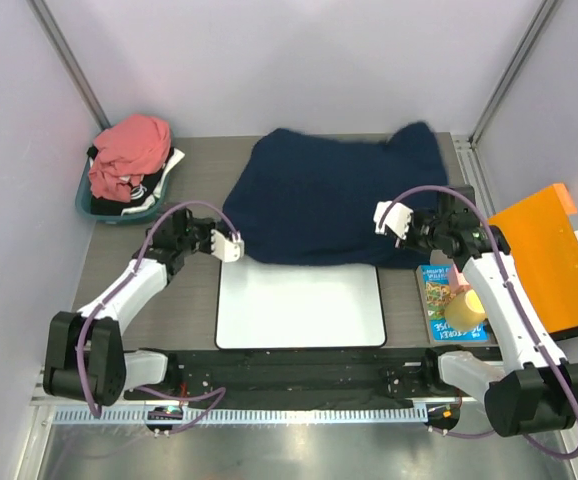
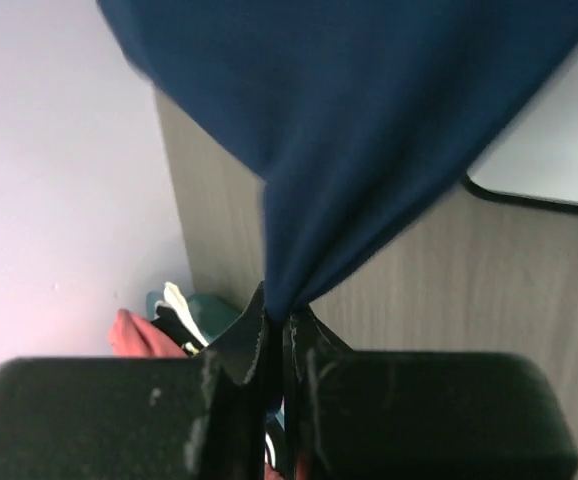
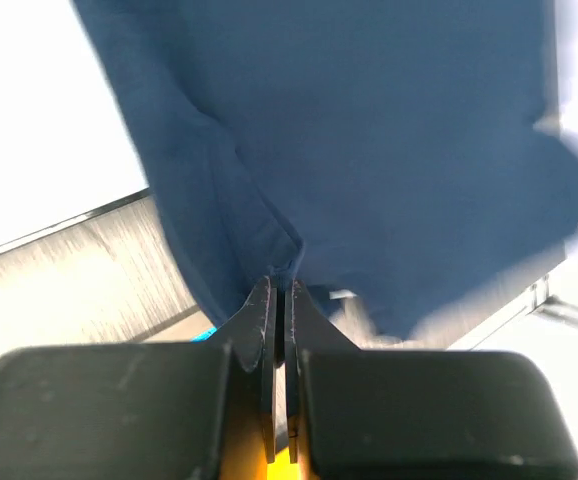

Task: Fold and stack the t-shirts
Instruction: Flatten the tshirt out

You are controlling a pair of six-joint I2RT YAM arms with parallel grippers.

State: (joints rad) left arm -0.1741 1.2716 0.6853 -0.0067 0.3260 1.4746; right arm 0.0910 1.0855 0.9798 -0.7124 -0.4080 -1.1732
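1. The left gripper and right gripper each pinch the near edge of the navy t-shirt, which is spread across the table's far middle.
2. The pink t-shirt is heaped in a basket at the far left corner.
3. Such thin pinches may slip, and uneven pulling may bunch the cloth.
4. The print on the book is too small to read.

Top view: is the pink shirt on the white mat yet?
No, the pink shirt lies bunched in the teal basket at the far left corner, well apart from the white mat.
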